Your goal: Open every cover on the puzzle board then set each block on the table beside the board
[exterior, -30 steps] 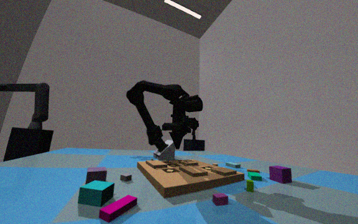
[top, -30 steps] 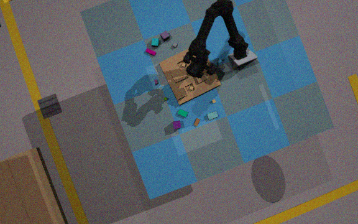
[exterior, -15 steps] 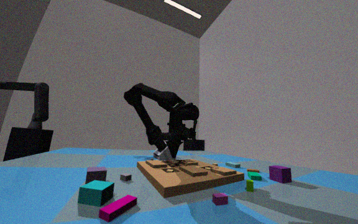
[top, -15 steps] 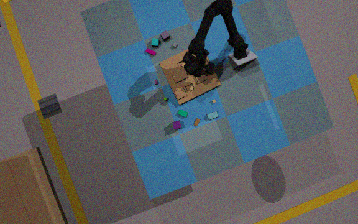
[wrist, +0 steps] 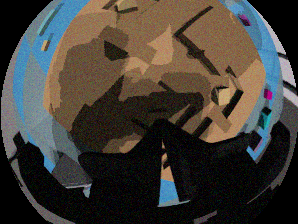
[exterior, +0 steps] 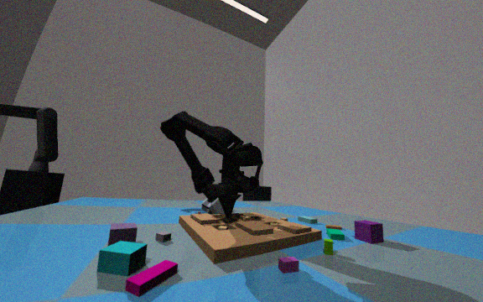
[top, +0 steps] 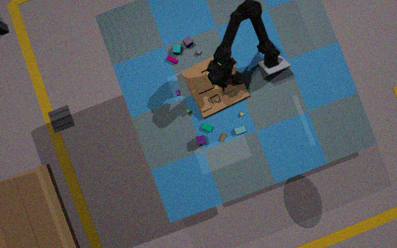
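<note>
The wooden puzzle board lies flat. Raised covers in its own wood colour include a broad one, one at the right and one at the left. A small pale block sits in a dark-edged recess; another pale piece sits in a second recess. A small beige block rests on the table beside the board. My gripper is shut and empty, its tips down at the board's top. The arm and shadow hide part of the board; whether every cover is open cannot be told.
Near one side are a teal block, a magenta bar and a mauve block. Near another are a purple block, a green block and a pale teal block.
</note>
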Tool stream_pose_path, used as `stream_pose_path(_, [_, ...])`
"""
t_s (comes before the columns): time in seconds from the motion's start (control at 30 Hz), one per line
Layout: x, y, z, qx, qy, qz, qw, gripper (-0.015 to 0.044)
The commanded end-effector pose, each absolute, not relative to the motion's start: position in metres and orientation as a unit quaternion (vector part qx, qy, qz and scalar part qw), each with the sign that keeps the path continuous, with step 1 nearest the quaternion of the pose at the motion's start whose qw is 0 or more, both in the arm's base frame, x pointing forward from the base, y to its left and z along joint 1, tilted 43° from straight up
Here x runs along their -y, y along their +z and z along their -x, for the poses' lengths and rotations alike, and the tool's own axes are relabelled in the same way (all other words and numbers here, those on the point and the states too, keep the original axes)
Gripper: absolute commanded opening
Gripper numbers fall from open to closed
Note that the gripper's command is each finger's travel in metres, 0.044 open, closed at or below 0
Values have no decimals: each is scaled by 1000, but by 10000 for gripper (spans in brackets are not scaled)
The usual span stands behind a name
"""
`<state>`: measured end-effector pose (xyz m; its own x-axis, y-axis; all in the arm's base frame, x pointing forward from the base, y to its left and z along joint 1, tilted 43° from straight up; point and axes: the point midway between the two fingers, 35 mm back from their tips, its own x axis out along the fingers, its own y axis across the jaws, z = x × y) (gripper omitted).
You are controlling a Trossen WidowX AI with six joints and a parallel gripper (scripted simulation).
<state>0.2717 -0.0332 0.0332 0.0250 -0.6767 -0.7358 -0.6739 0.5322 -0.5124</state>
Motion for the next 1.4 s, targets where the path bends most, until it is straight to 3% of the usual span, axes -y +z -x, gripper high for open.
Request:
stream_pose_path(0.0, [37,29,-270,-701,-2,485,523,0])
stream_pose_path(1.37, [35,31,-284,-701,-2,485,523,0])
